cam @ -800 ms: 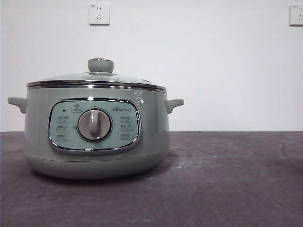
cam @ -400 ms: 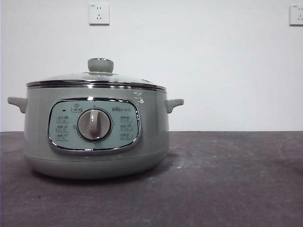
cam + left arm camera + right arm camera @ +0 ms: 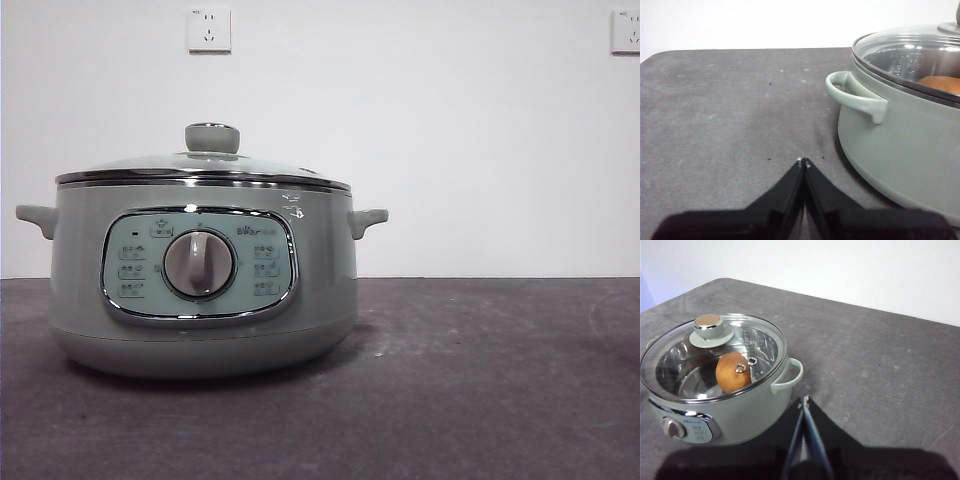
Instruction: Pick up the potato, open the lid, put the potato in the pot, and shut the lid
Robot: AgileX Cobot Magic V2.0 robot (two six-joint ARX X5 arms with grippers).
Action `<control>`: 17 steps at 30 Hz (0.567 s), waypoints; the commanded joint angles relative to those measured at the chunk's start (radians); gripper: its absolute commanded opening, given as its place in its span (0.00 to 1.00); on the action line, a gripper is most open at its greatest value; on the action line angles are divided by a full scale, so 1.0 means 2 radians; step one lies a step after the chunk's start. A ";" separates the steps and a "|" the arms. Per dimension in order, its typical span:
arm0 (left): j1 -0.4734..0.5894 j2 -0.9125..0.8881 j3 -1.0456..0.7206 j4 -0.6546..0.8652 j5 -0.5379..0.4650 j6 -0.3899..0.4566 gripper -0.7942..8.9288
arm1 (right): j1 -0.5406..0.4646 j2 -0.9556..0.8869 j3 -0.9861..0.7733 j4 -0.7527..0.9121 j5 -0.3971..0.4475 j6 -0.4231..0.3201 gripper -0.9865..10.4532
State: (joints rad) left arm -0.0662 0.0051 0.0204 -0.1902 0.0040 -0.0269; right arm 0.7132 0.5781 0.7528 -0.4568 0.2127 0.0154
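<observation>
The potato (image 3: 733, 372) lies inside the pot (image 3: 205, 290) under the seated lid (image 3: 715, 357) — both grippers, left gripper (image 3: 803, 162) and right gripper (image 3: 803, 400), clenched empty over bare dark table (image 3: 480, 380), wall sockets (image 3: 209, 29) behind.

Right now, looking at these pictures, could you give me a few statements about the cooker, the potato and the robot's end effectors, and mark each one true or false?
1. The lid sits closed on the pot. True.
2. The potato lies on the table beside the pot. False: it is inside the pot, seen through the glass lid.
3. The left end effector grips the pot's handle. False: its jaws are shut on nothing, apart from the handle.
4. The right end effector holds nothing. True.
5. The knob is bright red. False: it is silvery grey.
</observation>
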 commanded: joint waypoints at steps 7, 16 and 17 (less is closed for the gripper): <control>0.001 -0.001 -0.008 0.002 -0.001 -0.002 0.08 | -0.017 -0.034 -0.005 -0.029 0.012 -0.018 0.09; 0.001 -0.001 -0.008 0.002 -0.001 -0.002 0.08 | -0.201 -0.143 -0.094 0.005 -0.083 -0.028 0.09; 0.001 -0.001 -0.008 0.002 -0.001 -0.002 0.08 | -0.220 -0.159 -0.116 0.023 -0.096 -0.029 0.09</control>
State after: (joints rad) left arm -0.0662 0.0051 0.0204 -0.1902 0.0036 -0.0269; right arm 0.3038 0.2848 0.5629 -0.4404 0.0391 -0.0296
